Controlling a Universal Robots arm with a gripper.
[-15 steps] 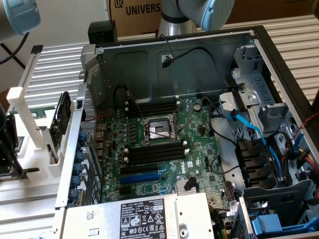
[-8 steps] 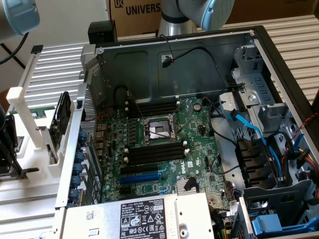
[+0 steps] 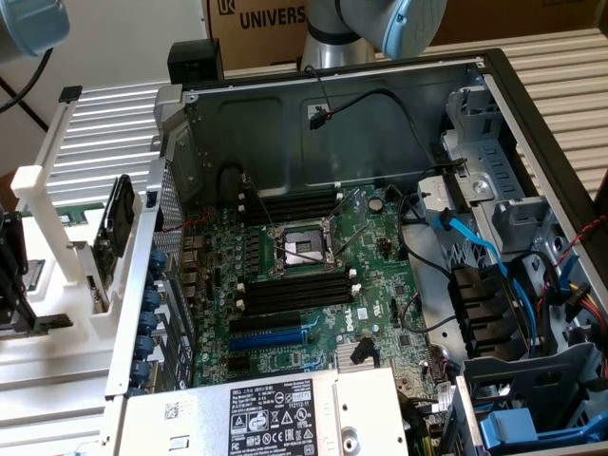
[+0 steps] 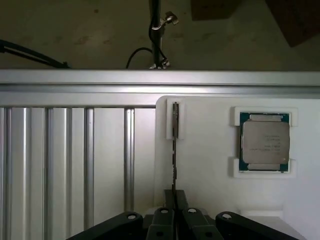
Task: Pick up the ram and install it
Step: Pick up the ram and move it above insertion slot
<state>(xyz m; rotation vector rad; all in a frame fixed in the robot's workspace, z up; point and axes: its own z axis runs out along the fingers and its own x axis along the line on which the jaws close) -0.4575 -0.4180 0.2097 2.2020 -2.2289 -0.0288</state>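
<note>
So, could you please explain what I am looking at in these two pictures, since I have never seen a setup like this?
This is a single robot arm with a claw at its end. One picture comes from a camera standing off the arm. It looks into an open computer case, where you can see the motherboard and its long black memory slots. The other picture comes from a camera on the wrist, looking past the claw. There, a white holder sits on a ribbed metal table. The holder carries a processor chip in a cradle and the ram, a thin memory stick seen edge-on, standing in a slot. The claw is closed on the edge of the ram, which sits in the holder, not yet lifted out.
</note>
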